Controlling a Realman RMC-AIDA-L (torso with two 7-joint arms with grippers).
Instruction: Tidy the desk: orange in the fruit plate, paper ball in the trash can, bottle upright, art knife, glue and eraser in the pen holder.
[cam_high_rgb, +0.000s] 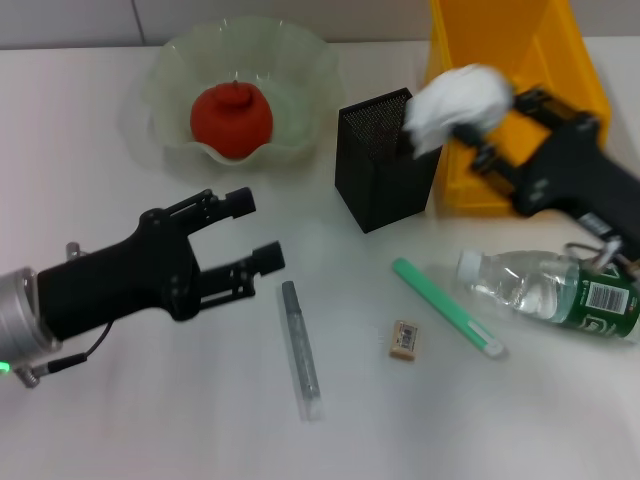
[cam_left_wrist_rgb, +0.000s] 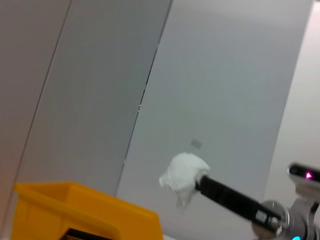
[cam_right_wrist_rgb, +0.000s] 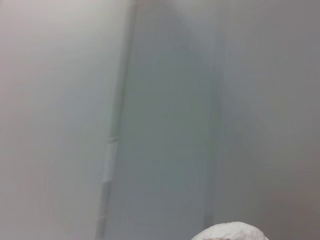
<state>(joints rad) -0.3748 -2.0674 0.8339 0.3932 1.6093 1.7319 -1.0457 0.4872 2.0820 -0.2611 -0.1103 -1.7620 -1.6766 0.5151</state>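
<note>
My right gripper (cam_high_rgb: 478, 118) is shut on the white paper ball (cam_high_rgb: 452, 105), holding it in the air over the near left edge of the yellow trash can (cam_high_rgb: 520, 60), beside the black mesh pen holder (cam_high_rgb: 383, 158). The paper ball (cam_left_wrist_rgb: 183, 172) also shows in the left wrist view, and its top (cam_right_wrist_rgb: 230, 232) in the right wrist view. The orange (cam_high_rgb: 231, 117) sits in the pale-green fruit plate (cam_high_rgb: 300, 90). The bottle (cam_high_rgb: 560, 288) lies on its side at the right. On the table lie the eraser (cam_high_rgb: 404, 339), a green stick (cam_high_rgb: 446, 307) and a grey stick (cam_high_rgb: 299, 348). My left gripper (cam_high_rgb: 255, 232) hangs open, empty.
The trash can (cam_left_wrist_rgb: 80, 212) also appears in the left wrist view, with a grey wall behind it. White table surface lies between the loose items and the front edge.
</note>
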